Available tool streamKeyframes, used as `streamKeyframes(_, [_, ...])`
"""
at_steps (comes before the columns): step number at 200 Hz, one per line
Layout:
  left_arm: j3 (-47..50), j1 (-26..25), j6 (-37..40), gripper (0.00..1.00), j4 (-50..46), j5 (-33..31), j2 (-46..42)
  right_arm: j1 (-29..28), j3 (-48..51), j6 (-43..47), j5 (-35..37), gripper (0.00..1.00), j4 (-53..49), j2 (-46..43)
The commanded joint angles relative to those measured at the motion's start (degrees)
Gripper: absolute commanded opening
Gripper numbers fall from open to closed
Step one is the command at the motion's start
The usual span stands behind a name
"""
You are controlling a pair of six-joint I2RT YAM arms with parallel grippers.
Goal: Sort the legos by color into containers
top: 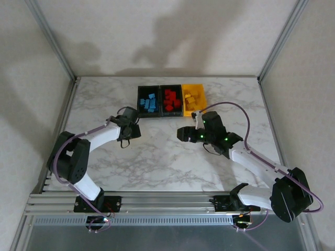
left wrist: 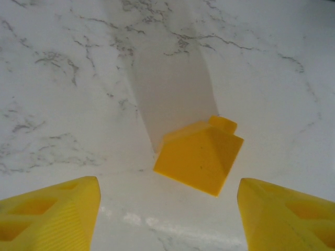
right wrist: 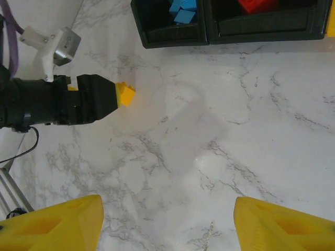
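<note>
On the marble table, one yellow lego lies just ahead of the left gripper, jaws parted, holding nothing; right gripper likewise parted, empty; containers side by side.

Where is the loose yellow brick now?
The yellow brick sits on the table at the tip of the open left pincer, left of centre, in front of the black bin holding blue bricks.
</note>
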State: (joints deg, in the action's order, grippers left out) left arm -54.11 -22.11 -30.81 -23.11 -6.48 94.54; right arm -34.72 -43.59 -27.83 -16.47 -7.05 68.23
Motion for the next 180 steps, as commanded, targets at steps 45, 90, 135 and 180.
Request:
streamKeyframes(45, [-3.1, 1.5, 3.0, 0.70, 2.7, 0.2, 5.8, -0.4, 1.4, -0.2, -0.2, 0.67, 1.0, -0.6])
streamKeyframes(90, [-5.5, 2.2, 4.4, 0.66, 2.8, 0.6, 7.4, -0.4, 1.6, -0.4, -0.2, 0.67, 1.1, -0.5])
streamKeyframes(135, [-5.4, 2.3, 4.9, 0.53, 1.2, 1.6, 7.1, -0.5, 1.5, -0.3, 0.5, 0.67, 0.8, -0.6])
streamKeyframes(180, [-2.5, 2.3, 4.9, 0.41, 1.0, 2.3, 4.7, -0.4, 0.9, 0.0, 0.8, 0.67, 0.9, 0.1])
